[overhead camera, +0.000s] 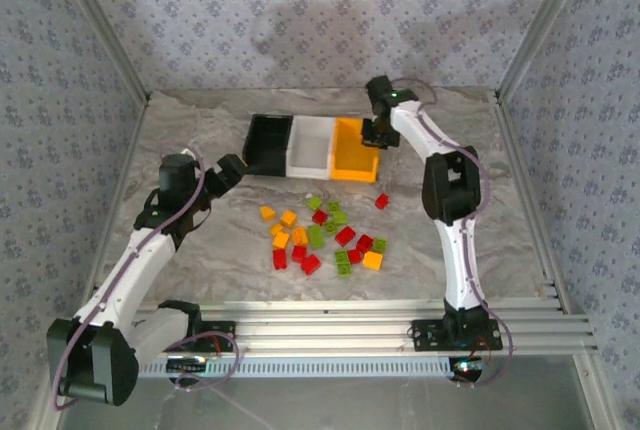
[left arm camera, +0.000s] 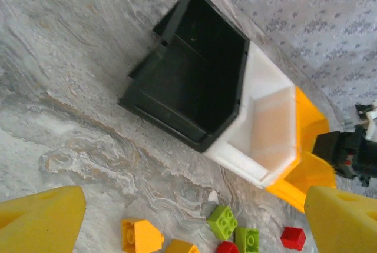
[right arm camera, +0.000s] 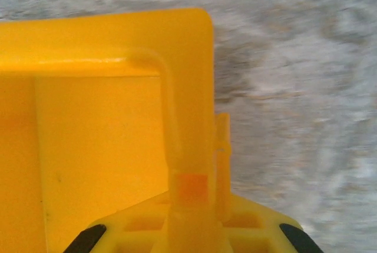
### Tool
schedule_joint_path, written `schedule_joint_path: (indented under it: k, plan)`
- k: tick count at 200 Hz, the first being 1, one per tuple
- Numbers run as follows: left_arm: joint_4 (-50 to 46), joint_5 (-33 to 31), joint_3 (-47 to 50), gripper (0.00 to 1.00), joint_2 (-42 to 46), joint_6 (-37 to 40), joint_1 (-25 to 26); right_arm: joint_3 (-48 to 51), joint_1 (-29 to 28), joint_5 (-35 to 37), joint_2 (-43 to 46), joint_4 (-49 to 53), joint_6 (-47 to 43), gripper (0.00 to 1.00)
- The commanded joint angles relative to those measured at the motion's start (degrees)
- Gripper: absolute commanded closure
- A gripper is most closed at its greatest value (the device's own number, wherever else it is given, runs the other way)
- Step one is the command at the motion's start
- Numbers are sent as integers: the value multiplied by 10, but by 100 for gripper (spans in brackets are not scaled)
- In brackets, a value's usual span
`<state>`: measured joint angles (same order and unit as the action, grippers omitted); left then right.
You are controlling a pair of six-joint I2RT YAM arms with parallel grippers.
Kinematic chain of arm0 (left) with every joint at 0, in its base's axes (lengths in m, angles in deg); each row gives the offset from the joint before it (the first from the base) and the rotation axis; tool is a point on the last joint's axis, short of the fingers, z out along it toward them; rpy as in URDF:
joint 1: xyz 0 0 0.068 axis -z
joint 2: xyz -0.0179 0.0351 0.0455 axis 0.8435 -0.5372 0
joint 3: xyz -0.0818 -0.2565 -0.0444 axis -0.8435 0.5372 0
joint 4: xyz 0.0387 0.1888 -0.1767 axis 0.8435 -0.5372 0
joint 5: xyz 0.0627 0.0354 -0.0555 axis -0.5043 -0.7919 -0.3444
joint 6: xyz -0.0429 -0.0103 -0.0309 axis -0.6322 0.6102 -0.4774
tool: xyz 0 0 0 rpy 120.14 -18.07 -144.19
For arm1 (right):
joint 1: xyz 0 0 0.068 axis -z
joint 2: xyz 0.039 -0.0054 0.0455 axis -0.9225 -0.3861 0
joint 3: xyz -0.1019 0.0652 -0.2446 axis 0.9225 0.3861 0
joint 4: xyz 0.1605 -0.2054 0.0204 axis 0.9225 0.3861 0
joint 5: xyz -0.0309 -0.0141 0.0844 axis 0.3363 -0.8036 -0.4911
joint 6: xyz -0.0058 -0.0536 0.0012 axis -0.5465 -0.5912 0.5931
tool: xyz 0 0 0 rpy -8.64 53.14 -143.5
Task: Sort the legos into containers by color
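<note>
Three bins stand in a row at the back: black [overhead camera: 268, 145], white [overhead camera: 310, 148] and orange [overhead camera: 356, 152]. Red, orange-yellow and lime green legos [overhead camera: 325, 235] lie scattered in front of them, with one red brick [overhead camera: 382, 201] apart to the right. My right gripper [overhead camera: 378, 134] is at the orange bin's right wall; in the right wrist view its fingers [right arm camera: 191, 206] are pinched on that wall of the orange bin [right arm camera: 106, 117]. My left gripper [overhead camera: 236, 164] hovers left of the black bin [left arm camera: 194, 70], open [left arm camera: 194, 223], above bare table.
Metal frame posts and patterned walls close in the marbled table [overhead camera: 200, 240] on three sides. An aluminium rail [overhead camera: 340, 325] runs along the near edge between the arm bases. Bare table lies left of the pile and behind the bins.
</note>
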<state>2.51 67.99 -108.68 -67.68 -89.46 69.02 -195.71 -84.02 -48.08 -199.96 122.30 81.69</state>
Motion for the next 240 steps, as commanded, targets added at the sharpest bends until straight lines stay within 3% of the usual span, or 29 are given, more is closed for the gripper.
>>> schedule_joint_path:
  k: [1,53,119,191,240]
  plan:
    - [-8,0,-20,4,-6,7,19,36,26,-81,60,-15,-68,100]
    - [-9,-14,-18,4,-16,8,46,114,60,-95,83,-76,-103,100]
    - [-3,-23,-18,4,-27,11,53,129,43,-62,64,-69,-104,100]
    - [5,-15,-19,4,-43,20,53,301,37,-89,147,-116,-78,100]
    - [6,-14,-19,4,-46,22,53,267,34,-76,136,-68,-61,100]
